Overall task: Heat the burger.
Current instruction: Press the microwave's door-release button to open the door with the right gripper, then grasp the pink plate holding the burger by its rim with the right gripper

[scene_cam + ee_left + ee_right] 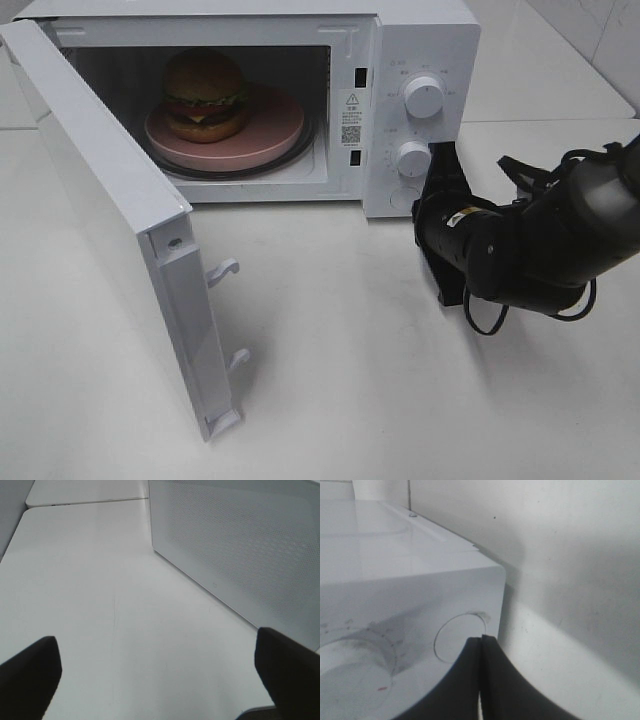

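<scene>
1. Burger [205, 95] is in place: it sits on the pink plate [275, 135] inside the microwave [430, 40], towards the left of the cavity. I'd say loading is done and the step in hand is closing up.
2. Farthest left, the left gripper [160, 677] hovers low over the table [100, 580]. Its fingers [30, 675] are spread wide with nothing between them. A dotted panel, most likely the door's face, runs just beside it.
3. Next, the door [100, 200] stands swung fully out, well apart from the frame.
4. At the control panel, the right gripper [481, 642] has its tips pressed together, empty. It sits at the edge of the round button [457, 635], under the lower knob [413, 158]. I cannot tell whether it touches.
5. Next, I reckon the door needs pushing round until it latches with the burger inside. That suits the left gripper, pushing flat and steadily. Only then does a knob want turning.
</scene>
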You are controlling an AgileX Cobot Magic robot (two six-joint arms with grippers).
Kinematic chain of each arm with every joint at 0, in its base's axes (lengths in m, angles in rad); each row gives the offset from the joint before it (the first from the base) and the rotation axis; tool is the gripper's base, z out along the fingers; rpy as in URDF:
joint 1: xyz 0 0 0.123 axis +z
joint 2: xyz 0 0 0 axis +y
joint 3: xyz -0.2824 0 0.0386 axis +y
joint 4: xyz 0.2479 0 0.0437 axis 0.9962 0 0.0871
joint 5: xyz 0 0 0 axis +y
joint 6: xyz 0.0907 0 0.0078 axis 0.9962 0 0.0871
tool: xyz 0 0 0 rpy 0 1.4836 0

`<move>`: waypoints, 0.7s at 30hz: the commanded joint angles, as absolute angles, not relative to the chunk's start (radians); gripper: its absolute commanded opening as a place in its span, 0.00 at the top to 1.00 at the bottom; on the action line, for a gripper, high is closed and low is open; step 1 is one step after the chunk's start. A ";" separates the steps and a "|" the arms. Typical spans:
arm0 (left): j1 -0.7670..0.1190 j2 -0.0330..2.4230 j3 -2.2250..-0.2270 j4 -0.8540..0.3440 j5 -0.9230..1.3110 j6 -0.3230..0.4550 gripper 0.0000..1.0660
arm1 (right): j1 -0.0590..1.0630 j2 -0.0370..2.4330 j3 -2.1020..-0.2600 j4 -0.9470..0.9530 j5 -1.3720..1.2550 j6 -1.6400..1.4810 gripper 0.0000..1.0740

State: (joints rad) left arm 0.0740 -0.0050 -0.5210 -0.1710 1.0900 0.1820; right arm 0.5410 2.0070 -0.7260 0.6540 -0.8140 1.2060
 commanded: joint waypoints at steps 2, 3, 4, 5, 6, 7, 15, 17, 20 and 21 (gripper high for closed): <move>0.077 -0.024 -0.519 -0.176 1.075 0.176 0.08 | 0.538 1.929 -0.690 0.512 -0.726 1.141 1.00; 0.077 -0.024 -0.519 -0.176 1.075 0.176 0.08 | 0.538 1.929 -0.690 0.512 -0.726 1.141 1.00; 0.077 -0.024 -0.519 -0.176 1.075 0.176 0.08 | 0.538 1.920 -0.690 0.490 -0.690 1.130 1.00; 0.077 -0.024 -0.519 -0.176 1.075 0.176 0.08 | 0.538 1.920 -0.690 0.490 -0.690 1.130 1.00; 0.077 -0.024 -0.519 -0.176 1.075 0.176 0.08 | 0.536 1.901 -0.690 0.435 -0.626 1.098 1.00; 0.077 -0.024 -0.519 -0.176 1.075 0.176 0.08 | 0.536 1.882 -0.690 0.393 -0.579 1.074 1.00; 0.077 -0.024 -0.519 -0.176 1.075 0.176 0.08 | 0.536 1.785 -0.692 0.319 -0.369 0.840 1.00; 0.077 -0.024 -0.519 -0.176 1.075 0.176 0.08 | 0.536 1.773 -0.692 0.319 -0.341 0.801 1.00; 0.077 -0.024 -0.519 -0.176 1.075 0.176 0.08 | 0.536 1.732 -0.692 0.319 -0.250 0.680 1.00; 0.077 -0.024 -0.519 -0.176 1.075 0.176 0.08 | 0.536 1.704 -0.692 0.319 -0.190 0.614 1.00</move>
State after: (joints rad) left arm 0.0740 -0.0050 -0.5210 -0.1710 1.0900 0.1820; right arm 0.5400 1.7450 -0.6900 0.3280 -0.2760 0.7300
